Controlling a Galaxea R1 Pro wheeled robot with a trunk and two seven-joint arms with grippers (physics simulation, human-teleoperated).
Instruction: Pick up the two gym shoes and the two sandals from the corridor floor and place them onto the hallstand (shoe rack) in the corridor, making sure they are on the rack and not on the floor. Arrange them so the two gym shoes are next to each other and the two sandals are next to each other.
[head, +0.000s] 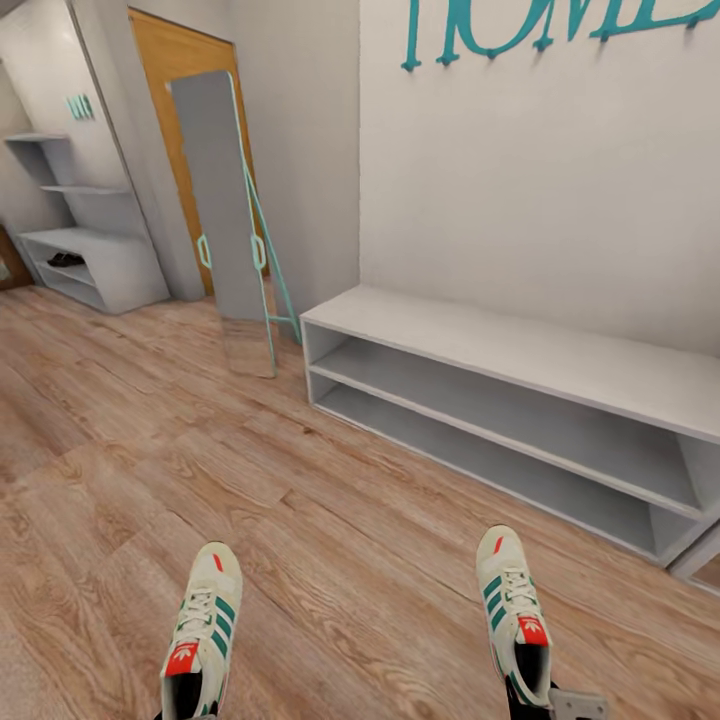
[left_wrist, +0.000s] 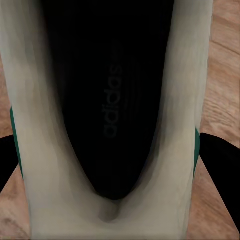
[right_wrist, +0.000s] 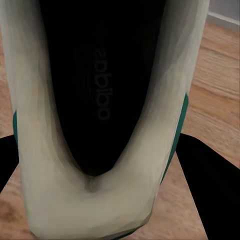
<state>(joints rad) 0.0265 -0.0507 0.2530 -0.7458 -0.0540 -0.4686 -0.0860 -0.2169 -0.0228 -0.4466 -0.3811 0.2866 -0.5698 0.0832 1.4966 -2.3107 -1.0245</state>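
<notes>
I hold one gym shoe in each gripper above the corridor floor (head: 300, 520). The left gym shoe (head: 205, 620) and the right gym shoe (head: 512, 610) point toes forward, off-white with green stripes and red-orange tongues. My left gripper (left_wrist: 112, 200) is shut on its shoe's heel (left_wrist: 115, 125), black fingers (left_wrist: 220, 160) on both sides. My right gripper (right_wrist: 100, 200) is likewise shut on the other shoe's heel (right_wrist: 100, 100). The hallstand (head: 95, 250) stands far off at the back left. A small dark pair, possibly the sandals (head: 65, 260), lies in its upper slot.
A grey two-slot bench (head: 520, 350) under teal HOME letters (head: 540, 25) runs along the right wall, close ahead. A standing mirror with a teal frame (head: 225, 200) leans between bench and hallstand, in front of an orange door (head: 185, 60). Open plank floor stretches left.
</notes>
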